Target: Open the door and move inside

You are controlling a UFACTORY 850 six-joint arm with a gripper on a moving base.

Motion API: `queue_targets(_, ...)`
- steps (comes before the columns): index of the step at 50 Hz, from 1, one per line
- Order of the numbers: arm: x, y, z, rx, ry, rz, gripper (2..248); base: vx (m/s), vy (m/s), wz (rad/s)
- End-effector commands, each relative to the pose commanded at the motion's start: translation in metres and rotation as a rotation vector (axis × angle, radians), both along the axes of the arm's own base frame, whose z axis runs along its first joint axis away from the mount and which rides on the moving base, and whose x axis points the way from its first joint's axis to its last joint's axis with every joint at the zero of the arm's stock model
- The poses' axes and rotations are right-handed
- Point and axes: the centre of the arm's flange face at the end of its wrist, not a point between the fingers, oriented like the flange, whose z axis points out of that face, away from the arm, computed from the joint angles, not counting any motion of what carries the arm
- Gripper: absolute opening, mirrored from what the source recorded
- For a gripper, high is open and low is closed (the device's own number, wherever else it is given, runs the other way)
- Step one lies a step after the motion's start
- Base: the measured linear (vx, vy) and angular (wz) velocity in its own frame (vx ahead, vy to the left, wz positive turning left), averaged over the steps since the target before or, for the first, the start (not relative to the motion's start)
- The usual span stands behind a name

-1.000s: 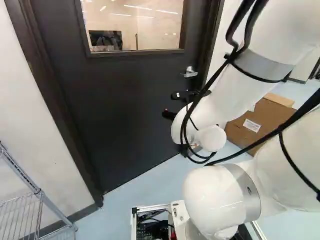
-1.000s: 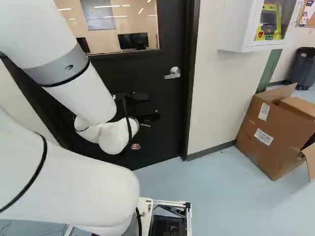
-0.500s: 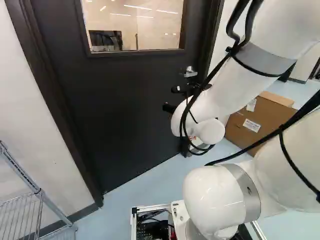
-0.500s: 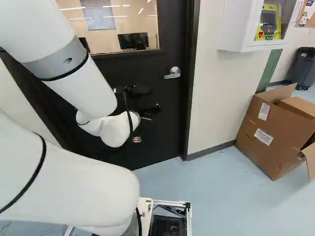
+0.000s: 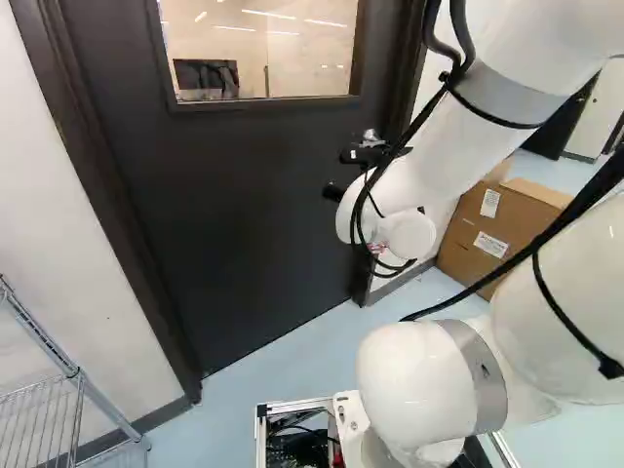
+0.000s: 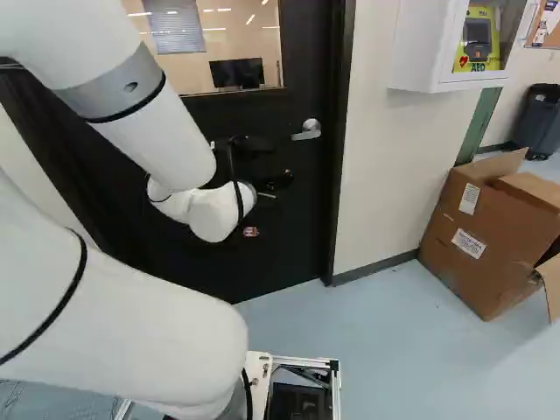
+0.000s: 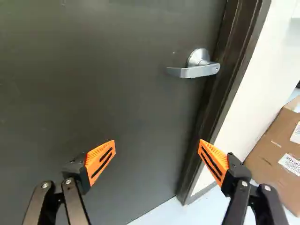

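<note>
Wall (image 6: 385, 175); dk door (image 5: 234, 214), slvr hndl (image 7: 194, 71).

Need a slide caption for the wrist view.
Open gripper facing the closed door, lever handle ahead and untouched, box beyond the frame.

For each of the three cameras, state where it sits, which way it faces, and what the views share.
Left base view: behind the white jointed arm, to its left, facing ahead and slightly down at the dark door; arm right of the middle.
Right base view: behind the arm, to its right, facing likewise; arm left of the middle.
Wrist view: on the wrist, facing along the open black claw with orange pads toward the door; both fingers show.
Shared: all show the door and brown cardboard box.
</note>
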Motion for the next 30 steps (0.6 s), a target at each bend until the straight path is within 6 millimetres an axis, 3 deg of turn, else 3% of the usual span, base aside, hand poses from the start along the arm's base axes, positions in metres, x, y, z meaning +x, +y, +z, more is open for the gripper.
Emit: queue_targets(30, 0.045, -0.029, 0.034, -0.006, -0.062, -0.070, 247, 0.000, 0.000, 0.000)
